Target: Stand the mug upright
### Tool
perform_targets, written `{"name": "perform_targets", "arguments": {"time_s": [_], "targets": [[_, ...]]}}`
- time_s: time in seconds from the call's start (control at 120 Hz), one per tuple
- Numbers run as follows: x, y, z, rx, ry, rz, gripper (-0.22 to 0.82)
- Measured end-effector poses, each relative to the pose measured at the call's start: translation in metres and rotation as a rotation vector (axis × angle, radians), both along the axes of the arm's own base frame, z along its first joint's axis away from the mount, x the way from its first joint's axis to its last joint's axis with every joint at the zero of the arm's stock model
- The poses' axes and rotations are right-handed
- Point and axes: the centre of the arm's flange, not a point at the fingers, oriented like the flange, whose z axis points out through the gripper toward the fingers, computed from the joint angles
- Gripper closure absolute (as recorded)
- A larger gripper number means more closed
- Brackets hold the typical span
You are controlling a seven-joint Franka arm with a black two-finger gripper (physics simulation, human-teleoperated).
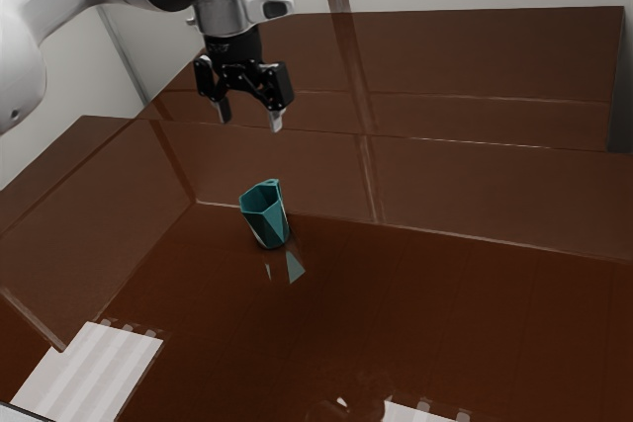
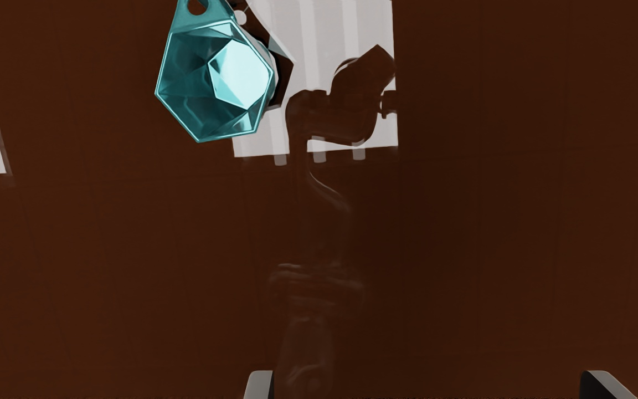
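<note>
Exterior view: black two-finger gripper [image 1: 250, 122], upper left of the frame, fingers spread wide, nothing held. Teal, faceted mug [image 1: 265, 216] a little left of the frame's centre, below the gripper and well apart from it; stands upright on the glossy dark-brown tabletop [image 1: 445, 323], mouth up. Wrist view: inside of mug seen through its open mouth, holed handle [image 2: 211, 15] on the side away from the fingertips. Pale striped patch [image 1: 94, 373], lower left of the exterior frame
</note>
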Motion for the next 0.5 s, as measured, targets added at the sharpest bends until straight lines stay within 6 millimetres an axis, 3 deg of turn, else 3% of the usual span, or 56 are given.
{"name": "perform_targets", "arguments": {"time_s": [0.267,0.358,0.5], "targets": [[-0.007,-0.025,-0.001,0.003,0.005,-0.038,0.0],[-0.006,-0.02,-0.001,0.004,0.006,-0.026,0.0],[-0.003,0.007,0.003,0.005,0.011,0.023,0.0]]}}
